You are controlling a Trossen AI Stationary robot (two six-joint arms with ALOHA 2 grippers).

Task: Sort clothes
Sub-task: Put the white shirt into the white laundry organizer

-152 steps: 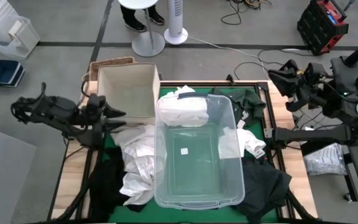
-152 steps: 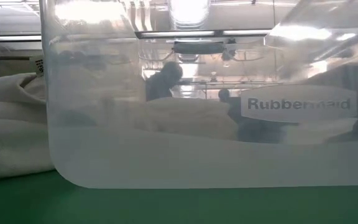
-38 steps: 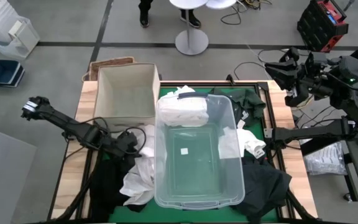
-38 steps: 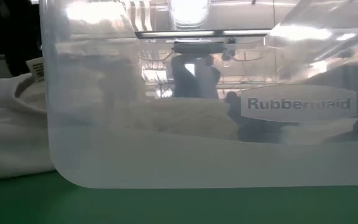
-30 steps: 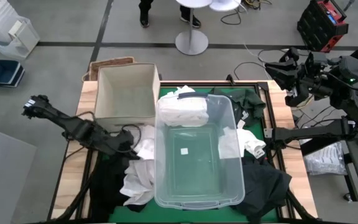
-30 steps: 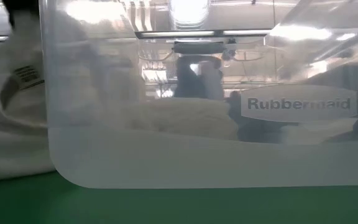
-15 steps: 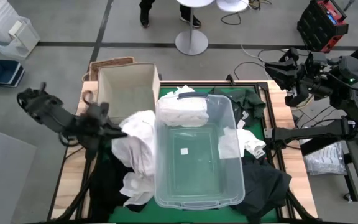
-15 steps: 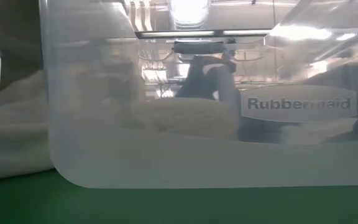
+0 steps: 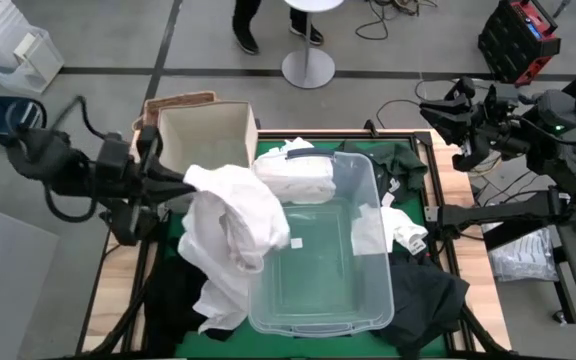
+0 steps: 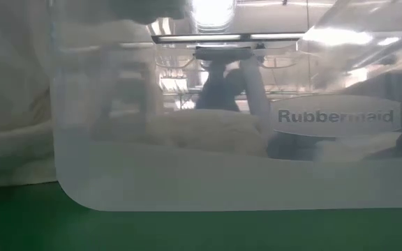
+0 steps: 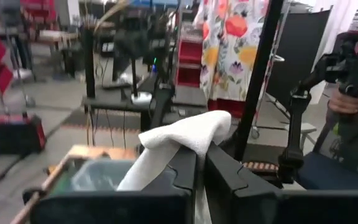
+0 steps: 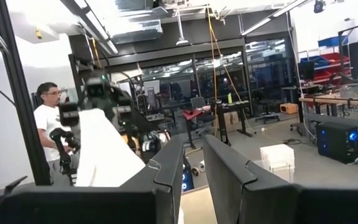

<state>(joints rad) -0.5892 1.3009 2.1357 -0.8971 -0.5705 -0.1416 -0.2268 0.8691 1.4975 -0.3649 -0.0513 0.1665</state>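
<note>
Item: white garment [image 9: 233,222], one of the clothes, soft fabric. Held aloft by the left gripper [image 9: 190,183], it hangs in loose folds over the left wall of the clear plastic tub [image 9: 368,290], its lower end trailing to the white pile [image 9: 218,295] on the green worktop [image 9: 415,195]. In the left wrist view a bunched fold of the same cloth [image 11: 185,134] is pinched between the closed fingers [image 11: 225,171].

Handling, judged: light, limp, no stiffness; it will sag and swing from any single hold and may drag neighbouring pieces. Not fragile. A pinch on a gathered fold or a seam should serve better than one on a flat single layer, which could slip.

Other stock: folded white garment [image 9: 293,178] inside the tub at its far end; dark garments [image 9: 433,300] on the worktop to the tub's right and near-left; small white piece [image 9: 405,232] just beside the tub's right wall. Beige cardboard box [image 9: 203,145] stands at the far-left corner, open.

Left arm: reaches in from the left, level and raised above the worktop, gripper pointing toward the tub, between box and tub.

Right arm: parked high, off the far-right edge of the worktop; right gripper [image 12: 191,163] fingers a narrow gap apart, holding nothing.

The low view shows mainly the tub wall, with white cloth [image 10: 12,104] beside it.
</note>
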